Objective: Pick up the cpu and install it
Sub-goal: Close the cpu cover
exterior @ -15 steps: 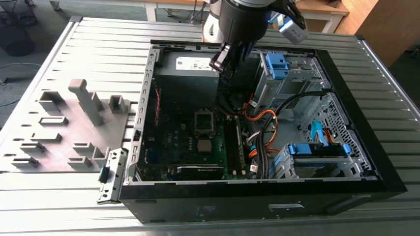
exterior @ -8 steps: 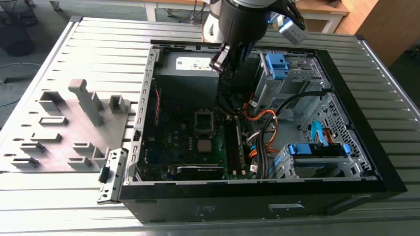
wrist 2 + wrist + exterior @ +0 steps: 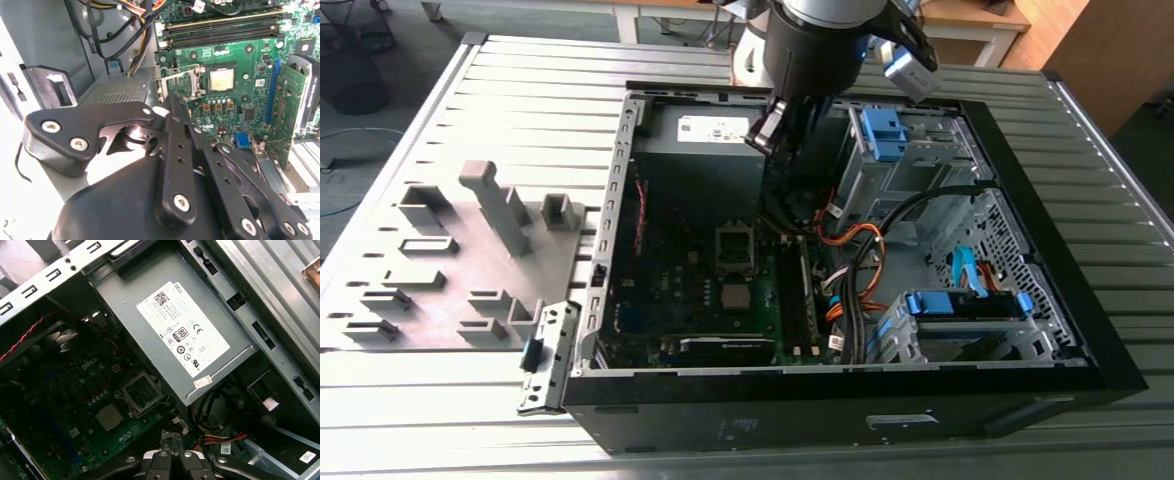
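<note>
Arm (image 3: 821,40) pointing downward, hand (image 3: 171,441) closed, fingertips together, holding nothing

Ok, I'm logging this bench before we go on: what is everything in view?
cpu: one, silvery-grey, flat on the motherboard beside the socket frame
socket frame: one, dark with a shiny rim, on the motherboard
motherboard: one, green, inside the case
power supply: one, grey, in a corner of the case
drive caddies: two, blue, at the exterior view's right inside the case
cables: several, orange and black, between motherboard and caddies
case: one, black, open, on the table
fixture tray: one, grey, at the exterior view's left of the case
table: one, silver, slatted
robot arm: one, black, reaching into the case
gripper: one, black, jaws shut on nothing, inside the case
</note>
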